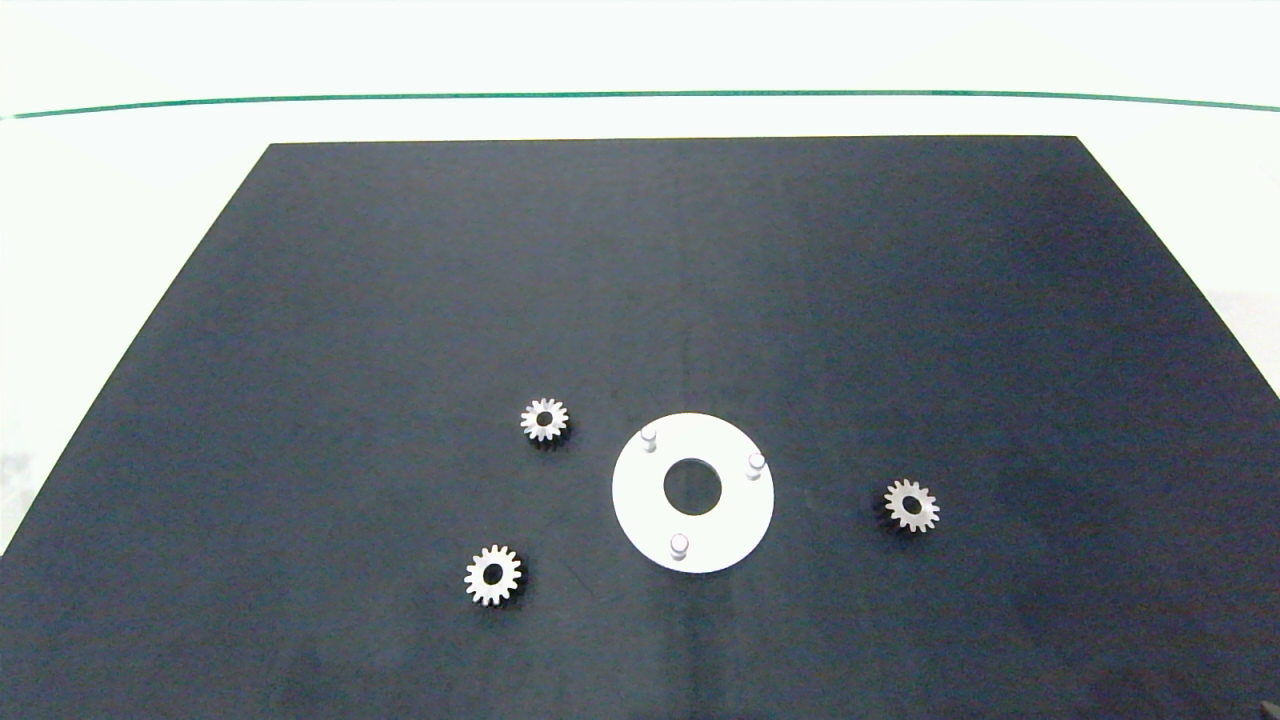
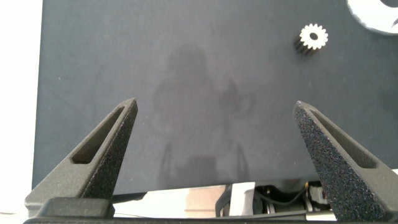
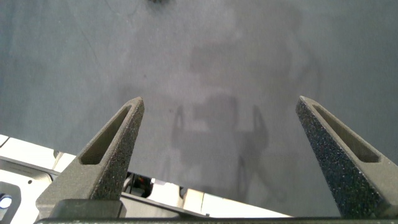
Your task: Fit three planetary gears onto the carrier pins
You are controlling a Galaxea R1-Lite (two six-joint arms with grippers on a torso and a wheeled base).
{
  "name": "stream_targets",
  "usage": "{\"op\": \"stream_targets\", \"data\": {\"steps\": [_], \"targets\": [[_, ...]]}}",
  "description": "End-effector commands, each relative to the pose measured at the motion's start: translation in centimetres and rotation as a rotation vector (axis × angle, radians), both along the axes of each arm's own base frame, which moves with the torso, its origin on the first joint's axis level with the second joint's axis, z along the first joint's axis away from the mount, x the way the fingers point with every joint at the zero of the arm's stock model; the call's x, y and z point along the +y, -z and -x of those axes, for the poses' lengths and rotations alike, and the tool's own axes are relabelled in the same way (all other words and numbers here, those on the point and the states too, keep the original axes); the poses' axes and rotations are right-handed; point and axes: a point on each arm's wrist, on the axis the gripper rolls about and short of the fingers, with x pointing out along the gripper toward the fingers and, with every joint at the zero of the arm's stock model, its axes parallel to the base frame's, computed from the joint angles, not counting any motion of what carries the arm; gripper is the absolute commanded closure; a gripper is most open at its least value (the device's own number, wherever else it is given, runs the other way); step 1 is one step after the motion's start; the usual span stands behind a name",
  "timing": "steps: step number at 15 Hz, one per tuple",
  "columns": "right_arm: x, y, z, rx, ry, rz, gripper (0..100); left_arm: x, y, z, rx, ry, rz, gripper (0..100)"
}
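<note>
A flat white disc point(image 1: 735, 520) with a large centre hole lies on the black mat, and its three carrier pins point(image 1: 649, 436) point(image 1: 755, 463) point(image 1: 679, 545) stand bare in a triangle. Three small silver planetary gears lie flat on the mat: one point(image 1: 544, 420) to the disc's upper left, one point(image 1: 493, 574) to its lower left, one point(image 1: 911, 505) to its right. Only a tip of my right gripper shows in the head view, at the bottom right corner. My left gripper point(image 2: 214, 112) hangs open over bare mat near the mat's edge, with a gear point(image 2: 313, 37) farther off. My right gripper point(image 3: 217, 109) is open over bare mat too.
The black mat point(image 1: 400, 300) covers most of a white table point(image 1: 120, 200). A thin green line point(image 1: 640, 96) runs across the table beyond the mat. The mat's near edge and parts of the robot's base point(image 2: 267, 196) show in both wrist views.
</note>
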Motion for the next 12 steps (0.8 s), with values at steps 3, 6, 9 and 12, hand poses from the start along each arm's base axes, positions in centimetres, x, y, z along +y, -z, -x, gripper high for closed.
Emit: {"op": "stream_targets", "data": {"steps": [3, 6, 9, 12], "targets": [[0.8, -0.9, -3.4, 0.087, -0.038, 0.042, 0, 0.0, 0.3, 0.0, 0.015, -0.003, -0.002, 0], [1.8, -0.6, -6.1, 0.115, -0.111, 0.053, 0, 0.0, 0.4, 0.1, 0.010, -0.005, -0.001, 0], [2.9, 0.1, -8.7, 0.144, -0.157, 0.086, 0, 0.0, 0.4, 0.1, 0.009, -0.008, -0.001, 0], [3.7, 0.6, -11.1, 0.140, -0.178, 0.103, 0, 0.0, 0.3, 0.1, 0.006, -0.010, -0.001, 0]]}}
